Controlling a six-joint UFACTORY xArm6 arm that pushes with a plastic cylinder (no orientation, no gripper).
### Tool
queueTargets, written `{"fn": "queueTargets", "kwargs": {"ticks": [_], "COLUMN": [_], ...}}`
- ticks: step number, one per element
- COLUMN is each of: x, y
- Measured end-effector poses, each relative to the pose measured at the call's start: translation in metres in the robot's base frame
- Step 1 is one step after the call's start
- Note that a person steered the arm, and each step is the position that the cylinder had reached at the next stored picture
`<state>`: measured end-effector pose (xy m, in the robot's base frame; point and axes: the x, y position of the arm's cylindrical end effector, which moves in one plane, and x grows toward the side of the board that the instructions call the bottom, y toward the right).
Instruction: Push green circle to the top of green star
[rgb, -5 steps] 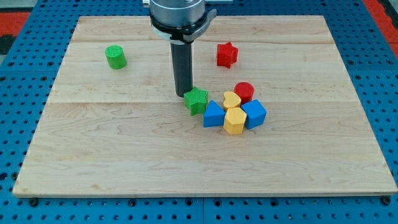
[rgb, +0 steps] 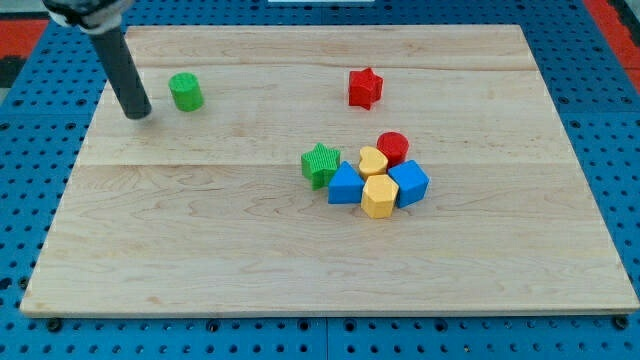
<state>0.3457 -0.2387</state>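
Observation:
The green circle (rgb: 185, 91) stands at the board's upper left. The green star (rgb: 320, 164) sits near the middle, touching the left of a cluster of blocks. My tip (rgb: 139, 114) rests on the board just left of the green circle and slightly lower, with a small gap between them. The rod leans up toward the view's top left corner. The green star is far to the right of my tip and lower.
Beside the green star lie a blue block (rgb: 344, 185), two yellow blocks (rgb: 373, 160) (rgb: 378, 196), a red circle (rgb: 393, 147) and a blue block (rgb: 408, 183). A red star (rgb: 365, 87) stands alone at upper middle right. The wooden board (rgb: 200, 270) lies on a blue pegboard.
My tip has moved from just above the green star far to the left, to beside the green circle. The blocks have barely moved.

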Motion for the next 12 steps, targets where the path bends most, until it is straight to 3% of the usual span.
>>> {"fn": "queueTargets", "kwargs": {"ticks": [1, 3, 4, 6, 7, 9, 12], "x": [-0.024, 0.023, 0.023, -0.016, -0.026, 0.036, 0.004], "y": [0.009, 0.125, 0.134, 0.075, 0.109, 0.207, 0.244]}}
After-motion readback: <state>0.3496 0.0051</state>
